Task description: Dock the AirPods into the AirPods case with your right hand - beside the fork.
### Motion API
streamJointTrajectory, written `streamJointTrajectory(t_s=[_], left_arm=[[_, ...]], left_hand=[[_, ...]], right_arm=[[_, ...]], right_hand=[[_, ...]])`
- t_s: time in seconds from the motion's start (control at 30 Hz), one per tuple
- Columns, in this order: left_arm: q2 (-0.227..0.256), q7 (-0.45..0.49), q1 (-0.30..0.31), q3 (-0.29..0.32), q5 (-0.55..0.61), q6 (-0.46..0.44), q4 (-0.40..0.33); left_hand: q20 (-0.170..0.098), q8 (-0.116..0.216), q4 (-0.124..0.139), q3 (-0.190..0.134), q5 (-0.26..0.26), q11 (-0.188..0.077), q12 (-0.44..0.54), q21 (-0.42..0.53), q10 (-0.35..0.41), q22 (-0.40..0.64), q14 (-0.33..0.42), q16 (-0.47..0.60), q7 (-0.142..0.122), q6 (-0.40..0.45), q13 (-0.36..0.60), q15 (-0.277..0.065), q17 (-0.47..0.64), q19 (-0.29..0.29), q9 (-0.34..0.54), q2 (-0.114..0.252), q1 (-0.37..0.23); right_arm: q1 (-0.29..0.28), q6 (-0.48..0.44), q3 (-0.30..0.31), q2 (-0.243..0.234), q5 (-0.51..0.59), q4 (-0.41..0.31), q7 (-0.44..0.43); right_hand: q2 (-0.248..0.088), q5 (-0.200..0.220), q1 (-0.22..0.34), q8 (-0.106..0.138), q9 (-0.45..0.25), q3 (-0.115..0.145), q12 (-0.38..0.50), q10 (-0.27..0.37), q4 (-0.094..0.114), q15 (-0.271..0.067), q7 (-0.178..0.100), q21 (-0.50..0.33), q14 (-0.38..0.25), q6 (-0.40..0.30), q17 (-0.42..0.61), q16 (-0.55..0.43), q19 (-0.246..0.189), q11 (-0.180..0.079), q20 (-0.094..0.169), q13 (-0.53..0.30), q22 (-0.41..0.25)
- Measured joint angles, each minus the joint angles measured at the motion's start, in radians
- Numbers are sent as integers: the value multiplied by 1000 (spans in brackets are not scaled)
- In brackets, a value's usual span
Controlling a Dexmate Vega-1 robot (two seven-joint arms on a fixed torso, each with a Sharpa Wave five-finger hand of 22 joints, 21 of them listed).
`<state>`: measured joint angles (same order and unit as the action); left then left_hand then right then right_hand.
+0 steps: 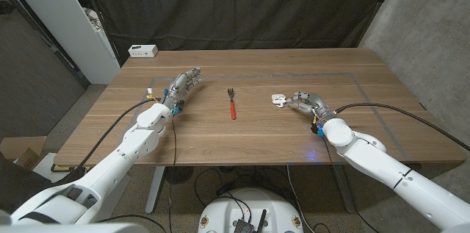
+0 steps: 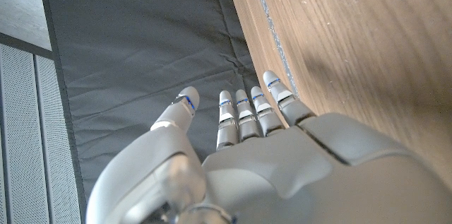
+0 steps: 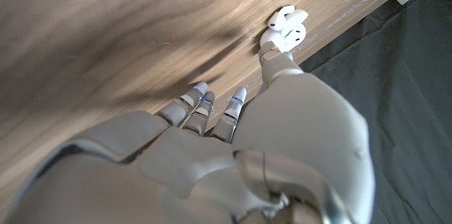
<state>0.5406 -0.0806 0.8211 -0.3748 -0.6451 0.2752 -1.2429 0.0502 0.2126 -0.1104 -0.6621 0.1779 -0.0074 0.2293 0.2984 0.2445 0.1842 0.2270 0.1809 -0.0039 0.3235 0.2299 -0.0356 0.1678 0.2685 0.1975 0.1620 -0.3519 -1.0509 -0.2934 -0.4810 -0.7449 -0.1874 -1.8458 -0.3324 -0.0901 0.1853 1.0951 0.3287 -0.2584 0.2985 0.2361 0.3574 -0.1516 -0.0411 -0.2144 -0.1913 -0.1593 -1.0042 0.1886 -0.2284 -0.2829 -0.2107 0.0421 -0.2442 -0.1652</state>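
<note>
Right hand (image 1: 307, 104) at AirPods case (image 1: 279, 100) (fork (image 1: 232, 103) apart)

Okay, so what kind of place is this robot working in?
Probably a lab or test room: a wooden table fronted by a black curtain backdrop, a concrete wall, and a white shelving unit.

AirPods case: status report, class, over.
Right hand at the AirPods case, grip unclear. Left hand open, idle. Fork between them; nothing in the way.
</note>
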Motion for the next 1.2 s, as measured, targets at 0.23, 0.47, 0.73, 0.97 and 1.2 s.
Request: streamJointTrajectory(t_s=[0.23, 0.47, 0.73, 0.97, 1.2], left_arm=[[7, 21, 10, 6, 1, -6, -14], [4, 8, -3, 4, 1, -7, 7], [-4, -14, -26, -5, 2, -6, 42], [0, -18, -24, -4, 2, -5, 41], [5, -10, -18, 0, 1, -5, 35]], left_hand=[[0, 0, 0, 0, 0, 0, 0, -8, 0, 0, 0, 0, 4, 4, 5, 0, 0, 0, 5, 0, 0], [0, 0, 0, 0, 0, 0, 0, -8, 0, 0, 0, 0, 4, 4, 5, 0, 0, 0, 5, 0, 0], [0, 0, 0, 0, 0, 0, 0, -8, 0, 0, 0, 0, 4, 4, 5, 0, 0, 0, 5, 0, 0], [0, 0, 0, 0, 0, 0, 0, -8, 0, 0, 0, 0, 1, 7, 5, 0, 0, 0, 5, 0, 0], [0, 0, 0, 0, 0, -6, 0, -8, 6, 0, 0, 0, 1, 7, 5, 0, 0, 0, 5, 0, 0]], right_arm=[[5, -49, -26, -42, 33, -39, 3], [23, -146, -71, -67, 97, -102, 1], [53, -228, -108, -64, 166, -116, -3], [76, -316, -143, -32, 224, -126, -46], [76, -382, -157, 7, 259, -140, -102]], right_hand=[[8, 0, -7, -46, -4, -33, -19, -40, 8, 2, -7, 3, 2, 94, 2, 7, -5, 26, -10, -5, -1], [8, 0, -8, -77, -2, -37, -26, -72, 4, 4, -7, 3, 25, 144, 5, 17, 4, 26, -15, -9, -3], [19, 0, -19, -85, 3, -52, -26, -66, 6, 5, -7, 3, 27, 153, 5, 18, 7, 44, -23, -14, -2], [49, 0, -84, -77, 1, -87, -17, -38, 30, 3, 20, 3, -7, 112, 3, 7, -16, 72, -46, -19, -2], [52, 0, -155, -58, -4, -114, -3, -3, 57, 2, 59, -1, -56, 58, 5, -5, -41, 106, -71, -16, -2]])
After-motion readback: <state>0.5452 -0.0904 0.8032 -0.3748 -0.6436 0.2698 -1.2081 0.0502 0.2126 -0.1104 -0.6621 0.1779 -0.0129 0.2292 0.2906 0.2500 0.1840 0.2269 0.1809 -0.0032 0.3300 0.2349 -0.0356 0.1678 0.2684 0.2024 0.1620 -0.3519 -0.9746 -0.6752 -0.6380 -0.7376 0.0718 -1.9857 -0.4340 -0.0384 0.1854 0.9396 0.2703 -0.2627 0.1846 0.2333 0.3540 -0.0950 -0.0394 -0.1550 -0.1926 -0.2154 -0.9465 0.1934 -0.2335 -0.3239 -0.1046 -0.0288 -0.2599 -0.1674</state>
